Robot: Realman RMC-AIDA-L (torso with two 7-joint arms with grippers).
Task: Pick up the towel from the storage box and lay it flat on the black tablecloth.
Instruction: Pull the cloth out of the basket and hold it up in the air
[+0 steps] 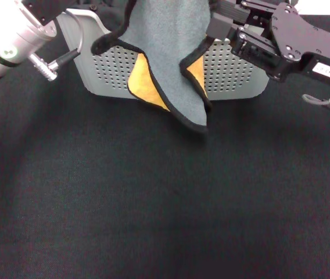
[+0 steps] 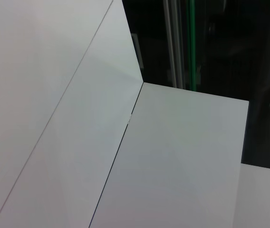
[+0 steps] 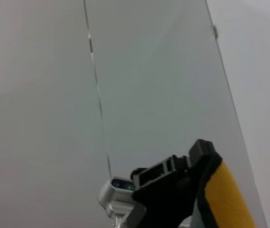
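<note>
- Nearest us, the tablecloth [image 1: 153, 215] spreads wide and bare across the bench; nothing is laid on it yet.
- Above its far part hangs the towel [image 1: 174, 52], grey face toward us, with yellow-orange showing at two folded corners and black edging all round. Its lowest tip dangles in front of the box and looks just clear of the cloth, though we cannot be sure.
- We judge the pick-up done: the towel is lifted out and held aloft. What is left is to bring it forward, open it out and lay it flat.
- The right gripper [image 1: 216, 26] is at the towel's right edge, though we cannot tell whether it is closed on it; its wrist view shows yellow cloth with black trim beside a black part.
- The left gripper is shut; in the head view only the silver arm [image 1: 8, 35] shows, at the upper left.
- Farthest back stands the box [image 1: 235, 75], light grey with rows of small holes.
- We can read no label or writing anywhere.
</note>
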